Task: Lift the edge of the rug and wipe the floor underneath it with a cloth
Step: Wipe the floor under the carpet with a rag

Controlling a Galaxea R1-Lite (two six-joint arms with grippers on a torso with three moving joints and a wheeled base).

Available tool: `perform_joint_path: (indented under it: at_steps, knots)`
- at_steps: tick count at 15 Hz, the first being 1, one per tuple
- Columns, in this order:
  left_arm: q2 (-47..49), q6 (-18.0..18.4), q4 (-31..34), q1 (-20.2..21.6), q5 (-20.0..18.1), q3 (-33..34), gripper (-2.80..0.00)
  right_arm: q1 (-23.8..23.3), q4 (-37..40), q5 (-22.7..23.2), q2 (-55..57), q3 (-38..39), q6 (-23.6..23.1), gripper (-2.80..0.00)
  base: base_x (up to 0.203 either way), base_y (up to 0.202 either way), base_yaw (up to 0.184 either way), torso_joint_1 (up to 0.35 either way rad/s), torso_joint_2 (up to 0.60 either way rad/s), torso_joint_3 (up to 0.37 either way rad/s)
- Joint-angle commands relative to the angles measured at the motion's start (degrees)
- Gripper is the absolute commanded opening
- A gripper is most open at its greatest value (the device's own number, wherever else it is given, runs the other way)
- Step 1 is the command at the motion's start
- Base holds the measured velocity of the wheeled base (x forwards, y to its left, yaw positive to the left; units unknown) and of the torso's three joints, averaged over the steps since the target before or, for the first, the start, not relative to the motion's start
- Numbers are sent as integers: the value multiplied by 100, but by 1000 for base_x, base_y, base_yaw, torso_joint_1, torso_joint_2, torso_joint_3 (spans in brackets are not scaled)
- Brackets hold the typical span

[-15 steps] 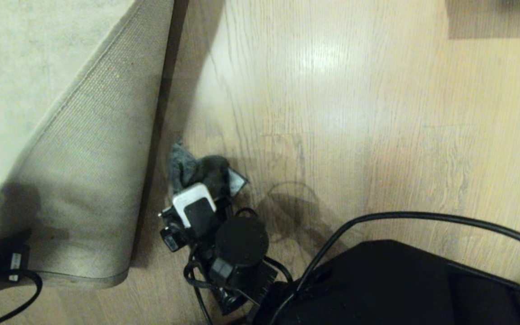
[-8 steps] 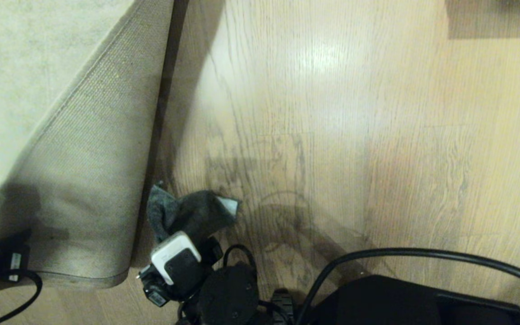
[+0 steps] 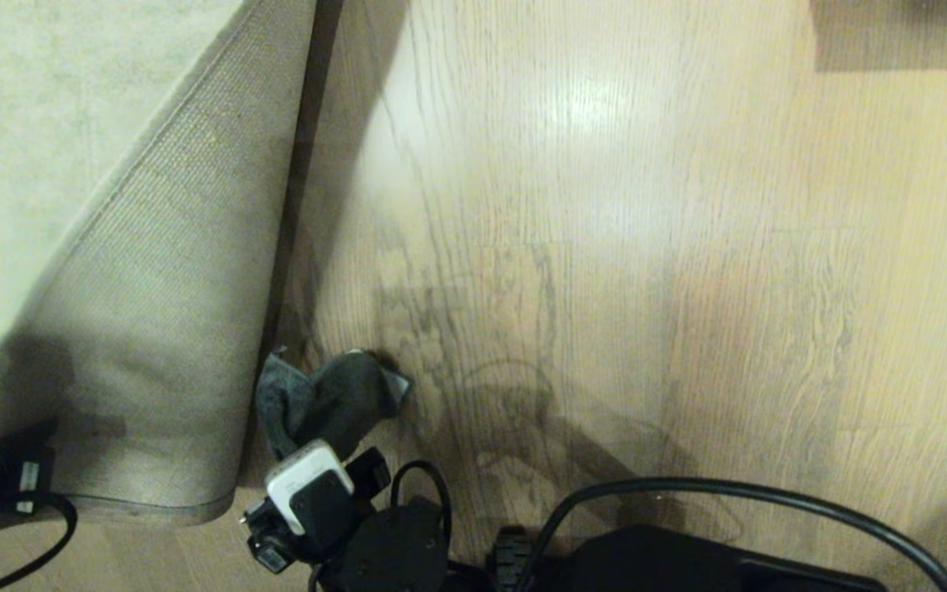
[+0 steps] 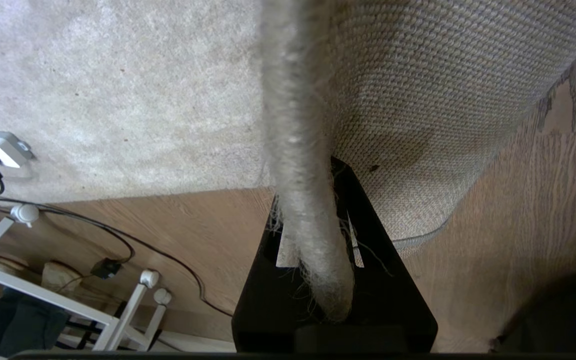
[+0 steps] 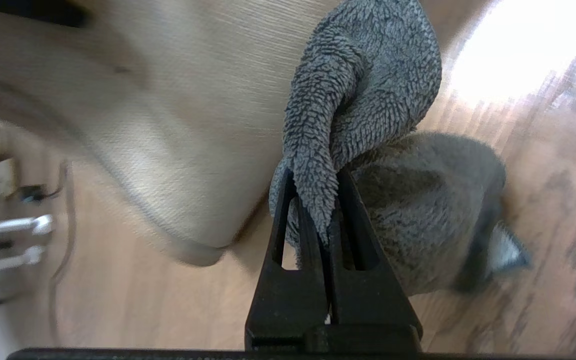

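Since a second ago the right gripper has dragged the cloth back along the floor toward the robot's base, close beside the turned-up rug. Its fingers are pinched tight on a twisted fold of the cloth, dark grey-green and shaggy, with a pale corner poking out on the far side. The left gripper is clamped on the rug edge, holding it up so the woven tan backing faces outward above the planks.
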Motion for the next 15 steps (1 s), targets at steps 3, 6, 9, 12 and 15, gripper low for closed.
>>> perform_joint_path:
  at_steps: [3,6,9,12,15]
  knots:
    - [28,32,-31,3,-4,95,-280,-500,1,10,513,-984,-10,-280,0,0,0,0,0,0]
    - [37,41,-34,-5,-4,158,-280,-939,168,29,618,-1605,-10,-280,0,0,0,0,0,0]
    - [37,41,-31,-14,-4,174,-280,-1209,437,19,447,-2064,-39,-280,0,0,0,0,0,0]
    - [42,50,-31,-14,-4,184,-280,-1372,796,19,181,-2534,-165,-280,0,0,0,0,0,0]
    - [37,50,-31,-14,-4,184,-280,-1448,1009,21,-113,-2685,-250,-280,0,0,0,0,0,0]
